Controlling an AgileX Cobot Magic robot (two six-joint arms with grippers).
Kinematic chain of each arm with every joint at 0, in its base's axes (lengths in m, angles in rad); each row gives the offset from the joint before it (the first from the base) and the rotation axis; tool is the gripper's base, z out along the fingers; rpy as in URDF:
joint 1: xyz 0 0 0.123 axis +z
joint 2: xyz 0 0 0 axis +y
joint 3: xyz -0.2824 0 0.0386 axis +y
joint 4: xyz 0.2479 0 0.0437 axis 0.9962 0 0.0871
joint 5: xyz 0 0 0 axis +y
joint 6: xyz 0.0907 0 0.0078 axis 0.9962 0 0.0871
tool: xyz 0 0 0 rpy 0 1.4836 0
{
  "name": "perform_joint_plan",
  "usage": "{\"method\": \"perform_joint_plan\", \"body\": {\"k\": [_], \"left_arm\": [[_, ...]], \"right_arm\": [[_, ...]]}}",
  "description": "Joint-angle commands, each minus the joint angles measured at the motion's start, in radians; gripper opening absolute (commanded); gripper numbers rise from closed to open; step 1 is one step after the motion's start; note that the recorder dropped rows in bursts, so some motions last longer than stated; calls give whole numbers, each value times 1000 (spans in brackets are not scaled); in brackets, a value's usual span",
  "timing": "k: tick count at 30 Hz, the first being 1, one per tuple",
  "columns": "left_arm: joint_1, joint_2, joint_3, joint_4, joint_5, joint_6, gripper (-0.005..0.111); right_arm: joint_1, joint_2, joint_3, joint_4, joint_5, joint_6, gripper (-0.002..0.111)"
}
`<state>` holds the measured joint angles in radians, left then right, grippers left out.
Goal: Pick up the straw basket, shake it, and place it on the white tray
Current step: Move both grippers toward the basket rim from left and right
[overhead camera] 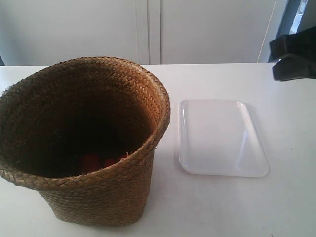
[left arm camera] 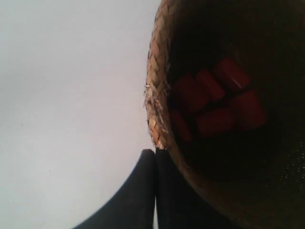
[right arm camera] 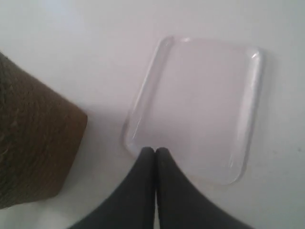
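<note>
The outside camera sits high and close in front of the basket (overhead camera: 84, 143), tilted down toward the back wall (overhead camera: 74, 29), with the tray (overhead camera: 219, 138) just beside the basket. My left wrist camera hangs very near the basket's rim, looking inside. My right wrist camera looks down on the tray, catching the basket's outer side. All three views share the basket.

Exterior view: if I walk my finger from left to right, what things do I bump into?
basket → tray → black arm at the exterior view's right edge
</note>
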<state>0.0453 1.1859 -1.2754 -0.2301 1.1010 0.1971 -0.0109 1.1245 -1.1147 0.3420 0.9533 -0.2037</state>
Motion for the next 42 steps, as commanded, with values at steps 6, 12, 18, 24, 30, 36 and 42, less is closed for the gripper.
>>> {"method": "perform_joint_plan", "body": {"k": [6,12,18,24,30,36,42], "left_arm": [[2,49,-76,10,3,-24,0],[2,60,-76,38,21,34,0],[2,60,-76,-3,-8,-20,19],[2,60,-76,-27,23,-13,59],[0,96,-76,-121,41,-13,66],[-30,132,-76,-98,52,-13,66],[-38,146,-74,-103,16,-6,66]], "right_arm": [[-1,93,-49,252,3,-163,2],[-1,104,-49,295,3,-131,15],[56,113,-49,345,-109,-131,62],[152,183,-52,343,-130,-131,65],[201,223,-52,343,-152,-131,69],[239,248,-52,362,-161,-131,70],[279,294,-52,362,-172,-131,72]]}}
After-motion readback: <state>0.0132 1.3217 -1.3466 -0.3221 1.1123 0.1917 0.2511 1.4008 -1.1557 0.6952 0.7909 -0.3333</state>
